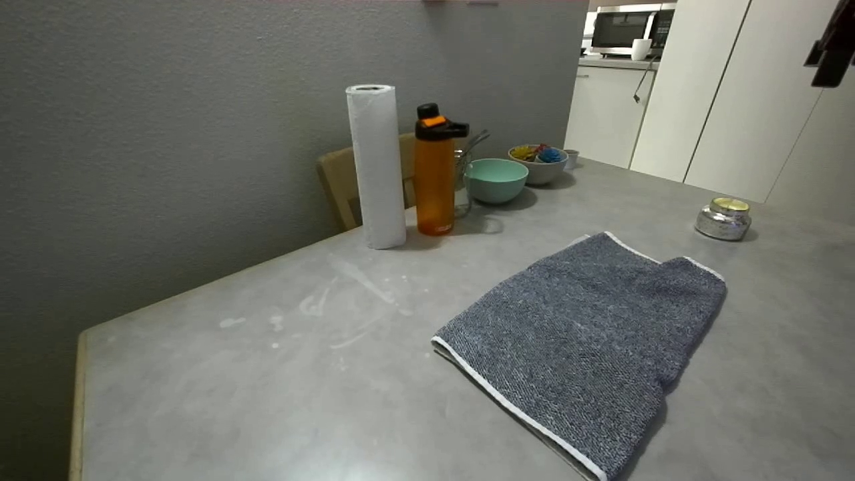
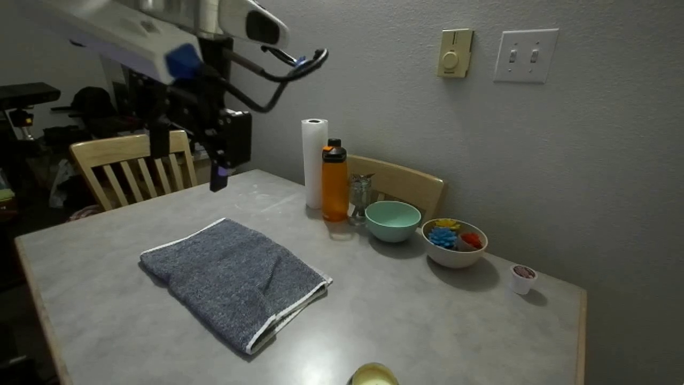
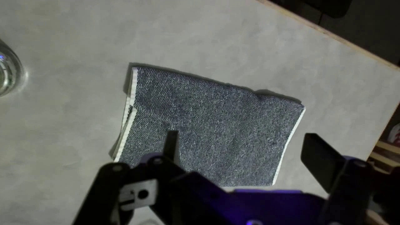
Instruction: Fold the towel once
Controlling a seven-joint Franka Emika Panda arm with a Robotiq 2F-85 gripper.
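Folded towel (image 2: 230, 272) below the spread gripper (image 3: 242, 136)

We find the towel lying on the table (image 2: 454, 326), folded over, its white-trimmed edges layered at one end. The gripper hangs above, clear of it, its fingers wide apart. In both exterior views we note the bottle (image 2: 335, 192) just beside the roll (image 2: 314, 166) and near the green bowl (image 2: 393, 231).
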